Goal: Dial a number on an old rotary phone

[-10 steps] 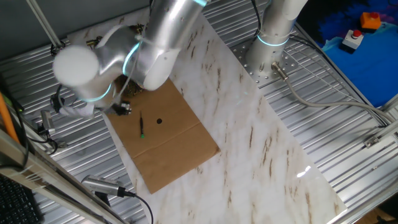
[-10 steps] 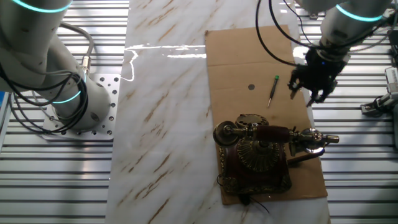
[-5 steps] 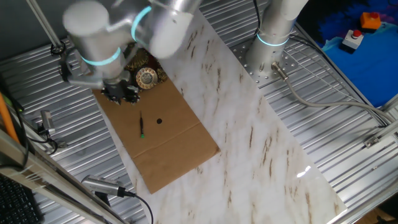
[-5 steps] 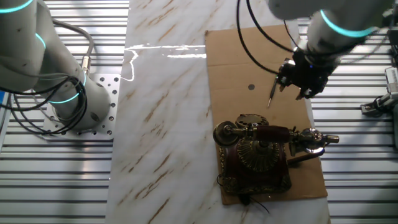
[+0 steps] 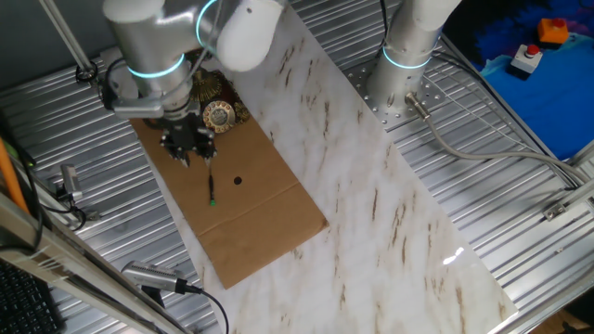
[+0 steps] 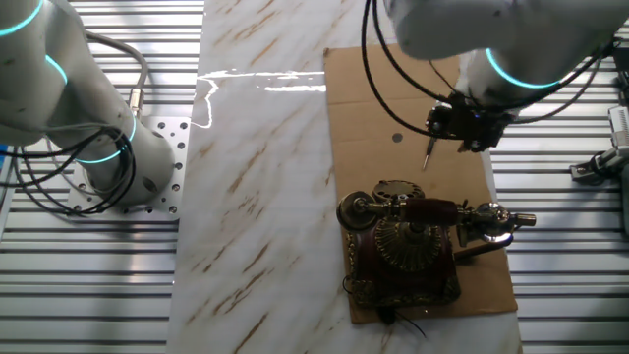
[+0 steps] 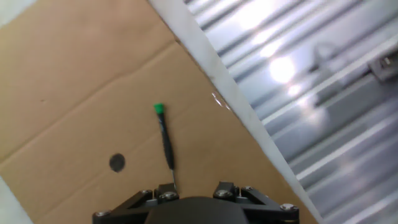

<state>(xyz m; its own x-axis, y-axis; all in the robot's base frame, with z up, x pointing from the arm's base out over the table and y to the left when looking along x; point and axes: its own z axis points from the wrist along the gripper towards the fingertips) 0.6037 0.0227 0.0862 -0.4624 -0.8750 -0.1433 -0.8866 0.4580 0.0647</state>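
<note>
- My gripper (image 5: 188,148) hangs over the cardboard sheet (image 5: 260,218), its fingers pointing down just above the near end of the thin black stick (image 5: 211,184).
- From the other fixed view, the gripper (image 6: 462,126) sits just right of the stick (image 6: 430,146), between the phone and the far edge of the cardboard (image 6: 373,88).
- The jaws stand partly open: one fixed view shows two separate fingertips, and the hand view shows both fingers apart at the bottom edge. I see nothing held.
- In the hand view the stick (image 7: 165,138) lies flat on the cardboard (image 7: 74,74), green tip (image 7: 159,109) pointing away from me, a small dark round spot (image 7: 117,162) to its left.
- The old rotary phone (image 6: 405,246) stands at the cardboard's near end, handset (image 6: 432,209) resting across its cradle, close to my gripper.
- In one fixed view its gold dial (image 5: 220,115) shows beside the arm's wrist.
- The cardboard lies on a marble tabletop (image 5: 371,195).
</note>
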